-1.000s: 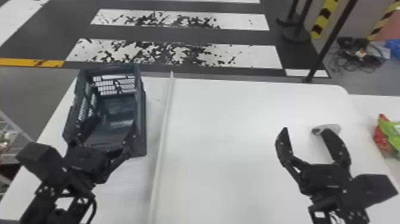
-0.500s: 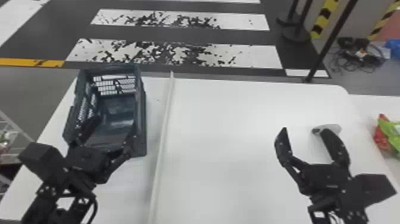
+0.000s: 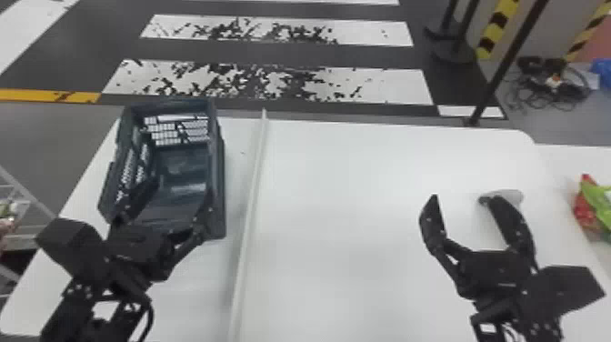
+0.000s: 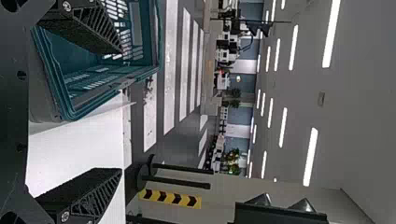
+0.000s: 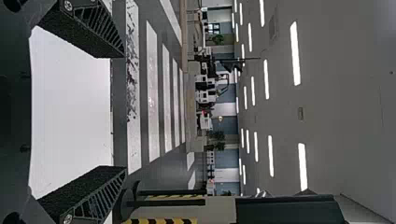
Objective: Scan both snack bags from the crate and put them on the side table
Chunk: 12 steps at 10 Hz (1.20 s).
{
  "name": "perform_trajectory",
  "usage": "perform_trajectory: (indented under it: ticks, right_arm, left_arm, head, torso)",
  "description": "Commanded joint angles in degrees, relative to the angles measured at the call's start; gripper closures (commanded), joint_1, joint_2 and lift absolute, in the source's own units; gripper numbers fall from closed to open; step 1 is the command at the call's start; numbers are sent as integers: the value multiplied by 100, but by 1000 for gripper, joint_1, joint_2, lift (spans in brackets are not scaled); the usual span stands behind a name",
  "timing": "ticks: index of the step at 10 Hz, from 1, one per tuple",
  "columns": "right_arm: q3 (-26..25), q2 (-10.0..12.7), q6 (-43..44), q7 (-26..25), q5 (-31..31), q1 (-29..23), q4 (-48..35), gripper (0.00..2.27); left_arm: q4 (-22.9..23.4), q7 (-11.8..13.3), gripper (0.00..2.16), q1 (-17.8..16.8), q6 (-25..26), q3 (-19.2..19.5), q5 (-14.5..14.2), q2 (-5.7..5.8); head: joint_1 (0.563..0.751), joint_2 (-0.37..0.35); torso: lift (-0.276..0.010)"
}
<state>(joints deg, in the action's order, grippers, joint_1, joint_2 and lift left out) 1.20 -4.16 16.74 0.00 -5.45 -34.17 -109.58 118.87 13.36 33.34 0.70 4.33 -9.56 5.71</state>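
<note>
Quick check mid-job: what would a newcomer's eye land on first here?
Probably the big dark crate on the table's left side, with the open left pincer at its near end. Next, the open right pincer over the table's right half. Then the bright red-and-green packaging at the head view's right edge, and the striped floor beyond.

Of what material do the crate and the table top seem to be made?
The crate looks like rigid plastic with a slight gloss: its floor catches light, and its walls have regular moulded openings. The table top looks smooth and semi-matt, with soft light patches and no visible grain; it could be laminate or plastic.
</note>
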Motion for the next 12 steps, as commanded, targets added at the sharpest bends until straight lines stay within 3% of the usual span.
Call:
perform_trajectory:
  ticks: [1, 12]
  right_arm:
    - [-5, -6, 18, 0, -9, -2, -2, 73]
    - [3, 3, 123, 0, -9, -160, -81, 76]
  left_arm:
    - [14, 9, 97, 6, 14, -29, 25, -9]
    - [66, 0, 97, 67, 14, -37, 42, -18]
  head:
    - [695, -6]
    - [695, -12]
  torso:
    - [-87]
    - [-87]
